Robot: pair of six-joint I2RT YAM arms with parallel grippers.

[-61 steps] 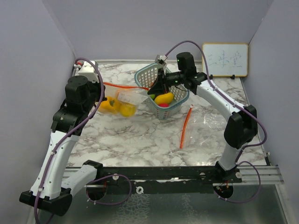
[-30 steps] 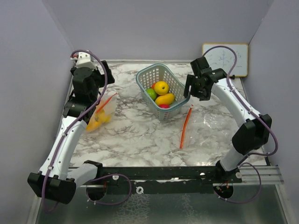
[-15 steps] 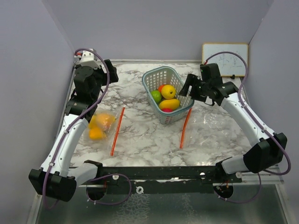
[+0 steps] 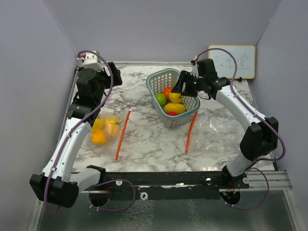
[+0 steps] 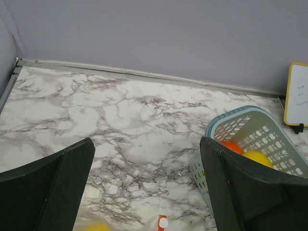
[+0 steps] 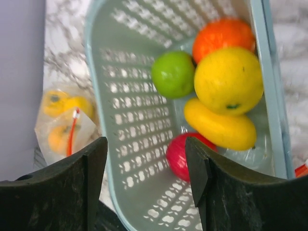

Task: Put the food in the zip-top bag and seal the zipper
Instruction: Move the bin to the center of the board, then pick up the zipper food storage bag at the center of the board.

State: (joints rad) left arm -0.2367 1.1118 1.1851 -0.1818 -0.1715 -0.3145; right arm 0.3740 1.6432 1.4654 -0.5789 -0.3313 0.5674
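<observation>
The food lies in two places. In the pale blue basket [image 4: 166,79] are a green [image 6: 173,73], an orange [image 6: 223,33], a round yellow [image 6: 228,79], a long yellow [image 6: 220,124] and a red piece [image 6: 180,154]. Yellow and orange pieces sit inside a clear zip-top bag [image 4: 106,129] at the left, its orange zipper strip [image 4: 122,134] lying beside it. My right gripper [image 6: 144,149] hangs open just above the basket [image 6: 139,125], over its contents [image 4: 180,89], with nothing between its fingers. My left gripper [image 5: 147,144] is raised at the back left, wide open and empty.
A second clear bag [image 4: 216,130] with an orange zipper strip [image 4: 191,132] lies flat right of the basket. A small whiteboard [image 4: 232,61] leans on the back right wall. Grey walls close in the marble table [image 4: 149,144] on three sides.
My right gripper has swung left from beside the basket to above it, and its jaws have narrowed a little. The left bag, lifted a second ago, now lies on the table.
</observation>
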